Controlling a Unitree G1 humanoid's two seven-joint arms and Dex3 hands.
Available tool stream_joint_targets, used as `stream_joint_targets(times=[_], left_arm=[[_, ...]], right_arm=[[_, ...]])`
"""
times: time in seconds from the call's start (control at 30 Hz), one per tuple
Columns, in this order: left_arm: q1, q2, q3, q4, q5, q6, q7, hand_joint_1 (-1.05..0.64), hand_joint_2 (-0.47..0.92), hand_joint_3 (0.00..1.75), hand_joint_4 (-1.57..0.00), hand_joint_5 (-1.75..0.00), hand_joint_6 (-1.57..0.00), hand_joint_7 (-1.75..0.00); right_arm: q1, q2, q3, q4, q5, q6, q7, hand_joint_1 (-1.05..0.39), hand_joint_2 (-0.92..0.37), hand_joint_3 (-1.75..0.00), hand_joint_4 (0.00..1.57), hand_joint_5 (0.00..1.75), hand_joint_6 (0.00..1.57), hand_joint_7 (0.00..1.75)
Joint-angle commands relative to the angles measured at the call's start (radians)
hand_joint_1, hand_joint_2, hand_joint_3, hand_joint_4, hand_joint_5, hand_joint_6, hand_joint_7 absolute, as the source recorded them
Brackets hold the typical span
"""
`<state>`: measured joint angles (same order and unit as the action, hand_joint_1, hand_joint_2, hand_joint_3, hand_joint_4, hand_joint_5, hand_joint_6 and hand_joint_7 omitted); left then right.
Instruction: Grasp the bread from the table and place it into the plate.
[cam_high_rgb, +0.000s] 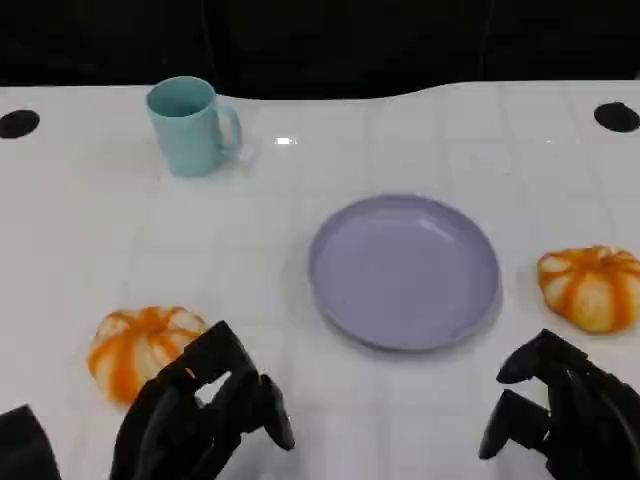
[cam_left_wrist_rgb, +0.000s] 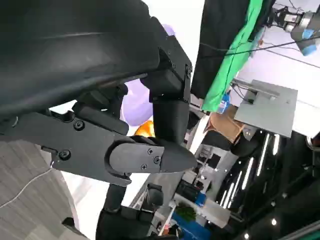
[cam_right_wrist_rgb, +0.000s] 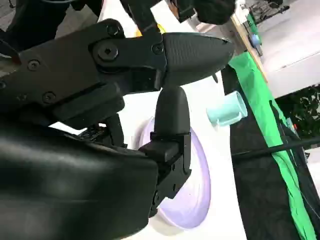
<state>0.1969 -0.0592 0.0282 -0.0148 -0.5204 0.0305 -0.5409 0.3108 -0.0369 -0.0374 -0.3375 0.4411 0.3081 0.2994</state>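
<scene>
Two orange-and-white striped loaves lie on the white bench, so the first risk is picking an awkward one. The bread at eight o'clock from the plate sits just beside the left hand, whose fingers are nearly closed and hold nothing. A second loaf lies at three o'clock from the plate, near the rim but apart from it, beyond the right hand. That hand also grips nothing; its fingers look partly curled, yet apart.

Both loaves are round, domed and ribbed like small pumpkins, probably soft or glazed. A dome of that shape gives fingers little to hook on, so a shallow closing could squeeze it out sideways and send it rolling across the glossy, smooth bench top. If the left hand comes down too near its own side, the fingers may push the bread toward twelve o'clock rather than enclose it.

The plate is pale lilac, round, shallow, with a low raised rim, likely plastic or glazed ware. It may slide if a hand or the bread knocks its edge, and a round loaf dropped from height could bounce or roll over that low rim.

A pale blue mug stands upright at eleven o'clock from the plate, well apart and unlikely to be struck.
</scene>
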Motion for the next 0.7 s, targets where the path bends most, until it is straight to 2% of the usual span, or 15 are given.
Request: stream_joint_targets(times=[0.03, 0.7], left_arm=[[-0.015, 0.006, 0.010, 0.017, -0.005, -0.007, -0.007, -0.60, 0.92, 0.27, -0.78, -1.75, -0.59, -1.75], [-0.012, 0.011, 0.014, -0.002, -0.008, 0.009, -0.003, -0.60, 0.92, 0.30, -0.77, -1.75, -0.58, -1.75]], right_arm=[[-0.006, -0.011, -0.011, -0.004, 0.008, 0.008, -0.007, -0.53, -0.92, -0.37, 0.58, 1.75, 0.41, 1.62], [-0.015, -0.012, -0.007, -0.002, 0.008, 0.010, -0.005, -0.54, -0.92, -0.38, 0.61, 1.75, 0.44, 1.61]])
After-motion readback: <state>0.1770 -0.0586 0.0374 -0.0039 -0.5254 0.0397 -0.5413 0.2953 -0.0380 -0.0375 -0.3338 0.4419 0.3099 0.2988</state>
